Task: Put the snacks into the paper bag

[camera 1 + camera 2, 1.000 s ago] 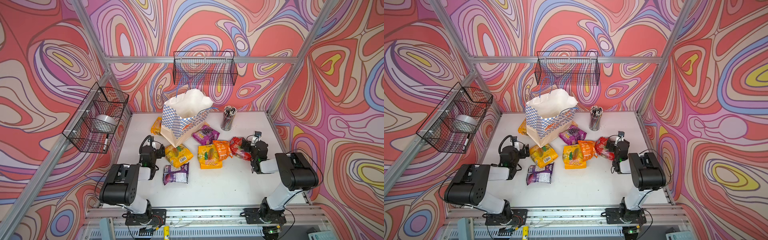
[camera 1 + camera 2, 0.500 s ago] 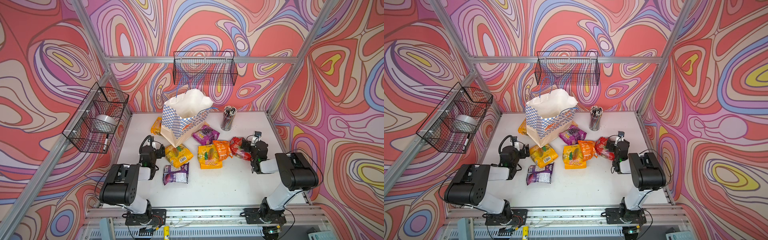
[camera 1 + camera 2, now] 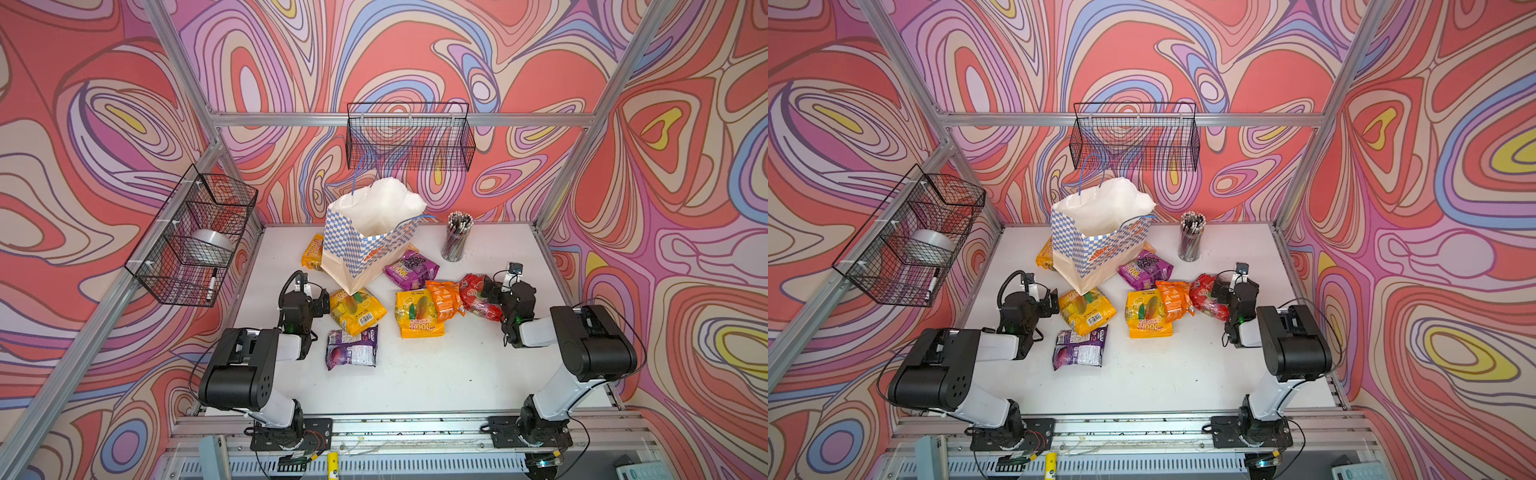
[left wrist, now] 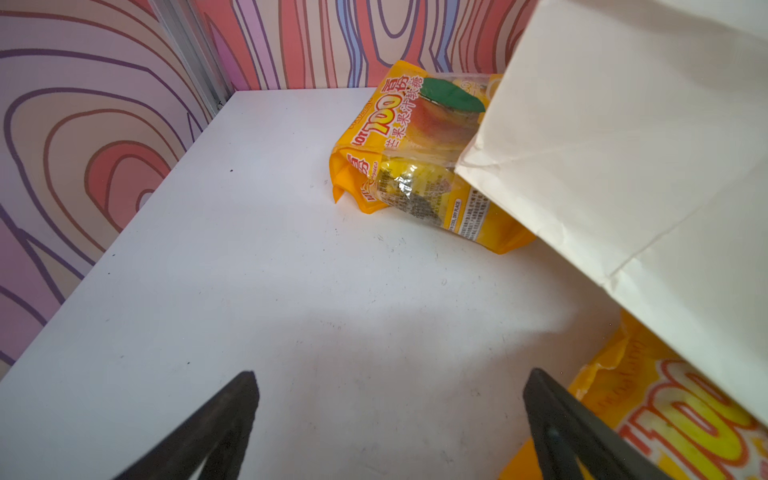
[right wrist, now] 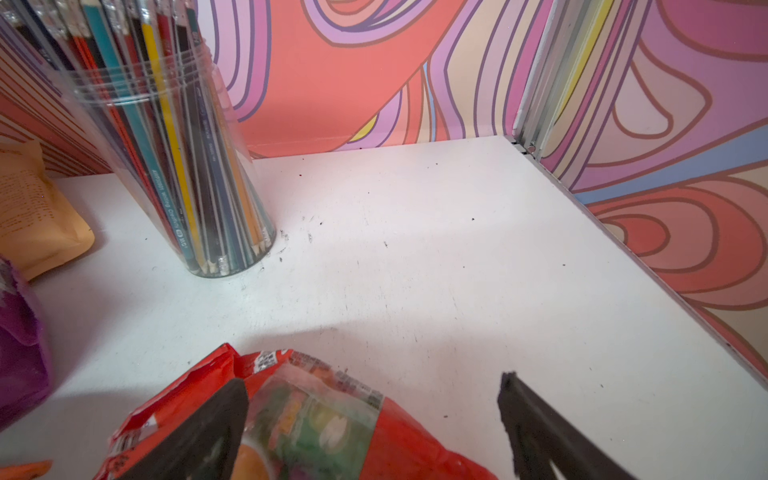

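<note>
nearest, a purple snack packet point(image 3: 352, 348) lies on the table point(image 3: 436, 374). beyond it the left gripper point(image 4: 390, 374) rests empty, jaws apart, beside a yellow packet point(image 3: 356, 311); the right gripper point(image 5: 372, 382), jaws apart, sits partly over the red packet point(image 5: 332, 428). farther back the checkered paper bag point(image 3: 357, 249) stands tilted, packets around its base.

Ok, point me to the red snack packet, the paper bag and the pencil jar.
red snack packet point(image 5: 328, 419): right wrist view, on its clear middle window.
paper bag point(image 3: 355, 251): in a top view, on the checkered front wall.
pencil jar point(image 3: 455, 246): in a top view, on its clear side.
</note>
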Robot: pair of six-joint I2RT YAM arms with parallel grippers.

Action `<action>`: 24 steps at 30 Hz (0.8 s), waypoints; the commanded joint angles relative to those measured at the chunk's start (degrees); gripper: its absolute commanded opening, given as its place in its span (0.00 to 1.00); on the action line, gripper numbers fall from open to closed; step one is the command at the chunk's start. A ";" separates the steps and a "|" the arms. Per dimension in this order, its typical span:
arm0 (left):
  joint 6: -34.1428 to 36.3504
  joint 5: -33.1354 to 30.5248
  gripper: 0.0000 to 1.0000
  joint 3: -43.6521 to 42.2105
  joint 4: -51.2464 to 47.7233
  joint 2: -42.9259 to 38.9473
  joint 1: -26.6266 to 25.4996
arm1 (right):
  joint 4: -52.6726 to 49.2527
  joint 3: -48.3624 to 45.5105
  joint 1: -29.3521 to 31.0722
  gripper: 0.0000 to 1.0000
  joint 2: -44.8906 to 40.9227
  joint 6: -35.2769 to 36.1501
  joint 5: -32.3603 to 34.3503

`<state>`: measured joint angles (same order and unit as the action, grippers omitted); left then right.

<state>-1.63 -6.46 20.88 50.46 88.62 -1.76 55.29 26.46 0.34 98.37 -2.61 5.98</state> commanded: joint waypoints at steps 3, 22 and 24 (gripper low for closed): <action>-1.15 -1.90 1.00 0.36 0.47 -1.05 0.70 | -0.18 0.22 -0.34 0.98 0.20 0.06 -0.70; 0.27 14.58 1.00 66.33 -85.68 -11.45 0.02 | -47.98 13.79 -0.34 0.98 -35.61 -23.77 0.49; 3.53 18.43 1.00 75.56 -89.78 -4.85 0.00 | -51.58 15.80 -0.34 0.98 -35.61 -25.79 -1.07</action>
<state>-7.97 1.52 87.55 -28.27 75.64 -1.54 13.61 39.88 0.12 62.78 -23.86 10.41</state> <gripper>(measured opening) 0.997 0.985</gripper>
